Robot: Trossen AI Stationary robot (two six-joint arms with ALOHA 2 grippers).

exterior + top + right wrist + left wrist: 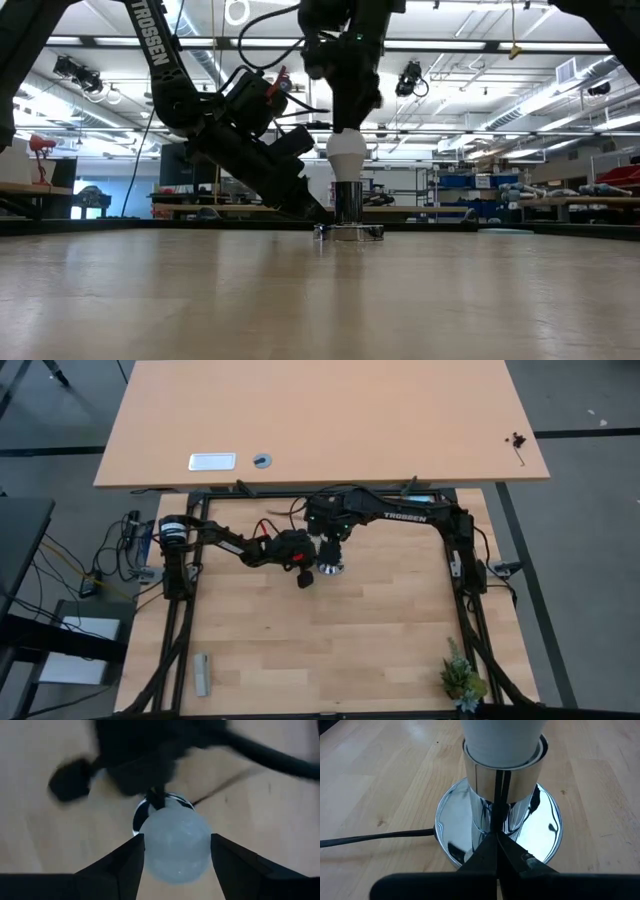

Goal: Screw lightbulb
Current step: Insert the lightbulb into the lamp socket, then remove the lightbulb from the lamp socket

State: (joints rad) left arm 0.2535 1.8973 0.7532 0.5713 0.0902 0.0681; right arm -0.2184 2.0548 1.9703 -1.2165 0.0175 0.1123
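We see two dark robot arms meeting near the middle of a pale wooden tabletop (330, 650), viewed from above. The right hand (176, 851) points straight down over the lightbulb (347, 152). Its two fingers (122, 865) flank the bulb's rounded white top on either side, close to the glass, but we cannot tell whether they press on it.

The lightbulb stands upright, its narrower neck seated in the mouth of a polished silver socket base (497, 815). In the overhead view the base sits slightly toward 12 o'clock from the tabletop's centre. A black cord (375, 837) runs away from the base across the wood.

The left arm reaches in low from 9 o'clock, sloping down toward the base. The left hand (497, 837) has its fingers pressed together to a point, holding nothing, with the tip right against the silver stem of the base.

A small potted plant (462, 680) stands toward 5 o'clock, and a small grey block (202, 674) lies toward 7 o'clock, both well apart from the base. Bare wood lies open all around the base. A second, larger light wooden desk (320, 420) lies beyond the 12 o'clock edge. The level view shows a workshop with shelving and ceiling lights behind.
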